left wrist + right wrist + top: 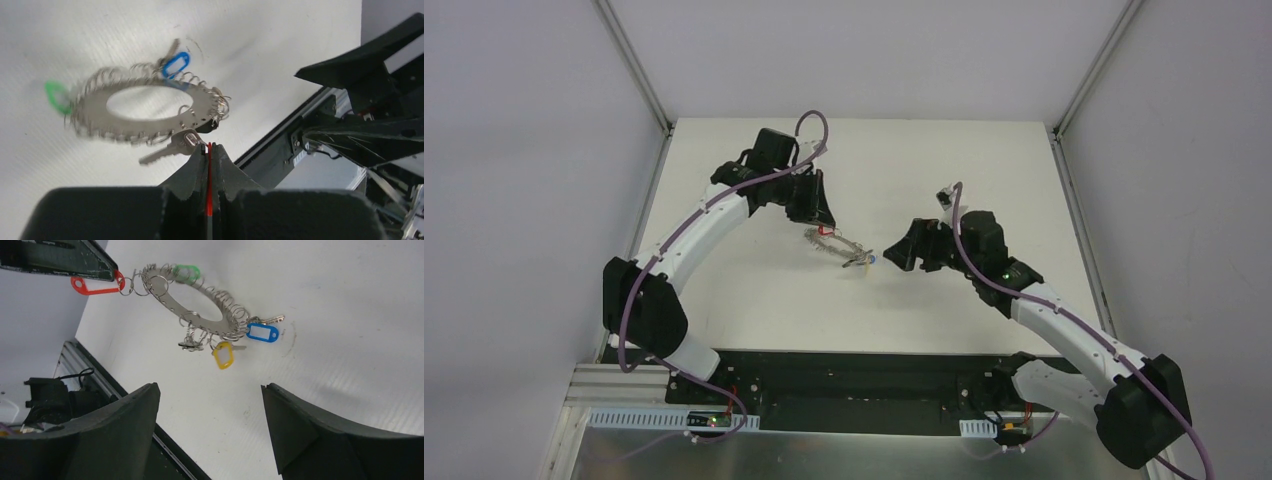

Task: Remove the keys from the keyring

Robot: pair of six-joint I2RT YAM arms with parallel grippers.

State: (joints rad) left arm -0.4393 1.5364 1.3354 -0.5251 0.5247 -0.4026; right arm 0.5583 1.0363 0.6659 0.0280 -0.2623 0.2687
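**Item 1, nearest.** Right gripper (210, 388): jaws spread wide with nothing between them. In the top view it stood at 3 o'clock of the load, near it but apart.

**Item 2.** Keyring (167, 290): small separate rings through holes round a flat plate. It hung tilted above the table (754, 300), at 4 o'clock from the left gripper (209, 148).

**Item 3, farthest.** Left gripper: clamped tight on the red tag (95, 287), which alone carried the ring.

**Hazards, as judged.**
- The whole weight hung from one tag's small loop. A tug from the right could drag the tag out of the pinch and drop everything.
- The ring looked blurred in the left wrist view, so it was probably swinging. Closing jaws might then miss a tag or catch the small rings instead.

**Count.**
- Grippers: two.
- Keyring: one.
- Tags seen: four.
  - Red: one, at 10 o'clock of the ring in the right wrist view.
  - Green tag (186, 272): one, at 12 o'clock.
  - Blue tag (262, 332): one, at 4 o'clock.
  - Yellow tag (223, 355): one, at 5 o'clock.
  - Black: none made out.
- Keys (272, 319): three blades discernible; the full number could not be told.
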